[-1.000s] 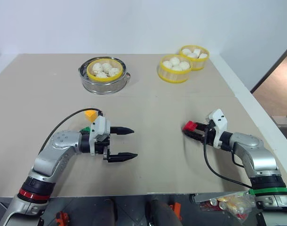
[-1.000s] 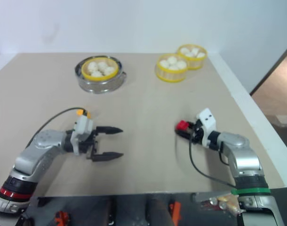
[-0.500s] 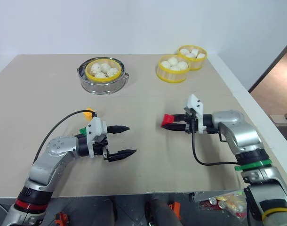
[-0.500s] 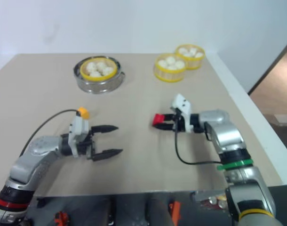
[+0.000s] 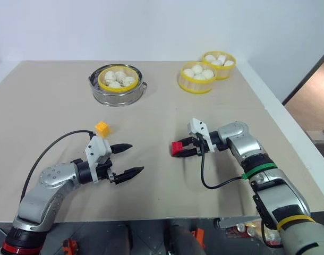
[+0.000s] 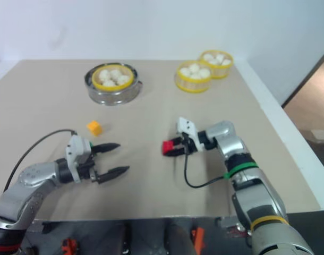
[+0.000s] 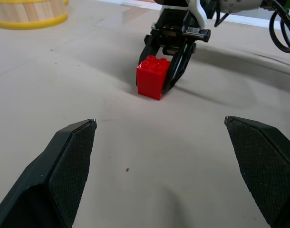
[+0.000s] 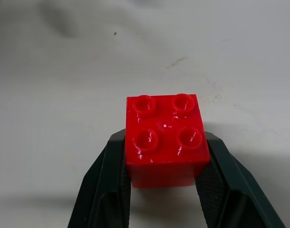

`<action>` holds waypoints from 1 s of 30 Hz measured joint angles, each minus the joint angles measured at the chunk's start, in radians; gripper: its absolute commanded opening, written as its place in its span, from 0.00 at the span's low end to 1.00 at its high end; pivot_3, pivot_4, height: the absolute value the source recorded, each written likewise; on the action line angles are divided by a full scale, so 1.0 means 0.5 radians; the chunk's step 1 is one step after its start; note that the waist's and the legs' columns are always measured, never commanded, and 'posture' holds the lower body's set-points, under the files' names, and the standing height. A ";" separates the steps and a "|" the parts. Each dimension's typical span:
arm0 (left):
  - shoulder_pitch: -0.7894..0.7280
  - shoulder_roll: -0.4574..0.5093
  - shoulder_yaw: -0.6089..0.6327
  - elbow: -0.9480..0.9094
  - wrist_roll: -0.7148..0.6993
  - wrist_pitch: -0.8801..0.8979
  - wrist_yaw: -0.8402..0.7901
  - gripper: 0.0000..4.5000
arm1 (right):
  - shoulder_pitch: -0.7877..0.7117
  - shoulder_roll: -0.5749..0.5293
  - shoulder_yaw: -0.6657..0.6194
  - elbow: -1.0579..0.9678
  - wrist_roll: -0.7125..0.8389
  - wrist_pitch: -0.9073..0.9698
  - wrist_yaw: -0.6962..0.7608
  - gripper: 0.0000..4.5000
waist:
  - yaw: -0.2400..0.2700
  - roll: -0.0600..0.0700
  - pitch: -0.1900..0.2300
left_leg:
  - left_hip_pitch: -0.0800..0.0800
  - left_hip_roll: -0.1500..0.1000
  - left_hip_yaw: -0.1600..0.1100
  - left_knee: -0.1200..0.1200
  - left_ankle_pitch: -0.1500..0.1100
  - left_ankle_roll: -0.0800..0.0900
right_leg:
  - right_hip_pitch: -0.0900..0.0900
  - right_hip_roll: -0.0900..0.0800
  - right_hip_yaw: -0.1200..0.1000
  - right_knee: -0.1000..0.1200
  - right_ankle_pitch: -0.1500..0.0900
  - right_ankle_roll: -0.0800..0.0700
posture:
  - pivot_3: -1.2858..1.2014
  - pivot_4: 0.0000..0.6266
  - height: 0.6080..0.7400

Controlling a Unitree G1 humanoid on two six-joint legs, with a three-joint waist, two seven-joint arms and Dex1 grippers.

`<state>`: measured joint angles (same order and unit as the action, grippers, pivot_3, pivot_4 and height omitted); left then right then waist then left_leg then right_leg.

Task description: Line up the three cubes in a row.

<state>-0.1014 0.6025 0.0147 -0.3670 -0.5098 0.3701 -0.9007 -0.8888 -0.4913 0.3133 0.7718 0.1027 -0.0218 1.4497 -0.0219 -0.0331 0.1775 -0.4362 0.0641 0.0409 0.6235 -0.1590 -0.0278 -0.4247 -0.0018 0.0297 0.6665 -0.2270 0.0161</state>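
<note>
The right gripper (image 5: 179, 150) pinches the red studded plastic cube (image 5: 176, 148) at the beige table's (image 5: 167, 111) centre, apparently to seat it in line with the orange-yellow studded cube (image 5: 101, 127) far-left, while the left gripper (image 5: 125, 159) waits spread.

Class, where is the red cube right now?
The red cube sits mid-table between the right gripper's fingers, right of the open left gripper and the orange-yellow cube.
</note>
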 measured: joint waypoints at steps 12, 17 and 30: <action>0.028 -0.064 0.189 -0.012 0.062 0.024 0.384 1.00 | 0.052 0.004 -0.182 -0.239 0.087 0.099 0.000 0.98 | -0.003 0.000 0.000 | 0.001 0.001 0.002 -0.001 0.000 0.000 | -0.001 0.000 0.002 0.001 0.004 0.004 | 0.52 0.24 1.00; 0.266 -0.195 0.382 -0.135 0.220 -0.098 0.699 1.00 | 0.217 -0.011 -0.323 -0.649 0.184 0.194 -0.175 0.98 | 0.001 0.000 0.000 | 0.001 0.001 0.002 -0.004 -0.002 -0.002 | -0.001 -0.002 0.002 0.000 -0.001 0.005 | 0.52 0.24 1.00; 0.006 0.398 0.615 0.525 -0.033 -0.283 -0.240 1.00 | 0.338 -0.064 -0.343 -1.061 0.465 0.647 -0.174 0.98 | 0.001 0.001 0.000 | 0.005 0.002 0.005 -0.003 0.000 -0.001 | -0.003 -0.006 -0.004 0.000 0.002 -0.016 | 0.52 0.24 1.00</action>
<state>-0.0985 0.8017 0.3222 -0.1044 -0.5262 0.2285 -1.0207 -0.7197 -0.5234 0.1419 0.2416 0.3355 0.3017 1.3629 -0.0213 -0.0327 0.1778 -0.4338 0.0649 0.0434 0.6218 -0.1592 -0.0282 -0.4263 -0.0046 0.0275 0.6665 -0.2260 0.0082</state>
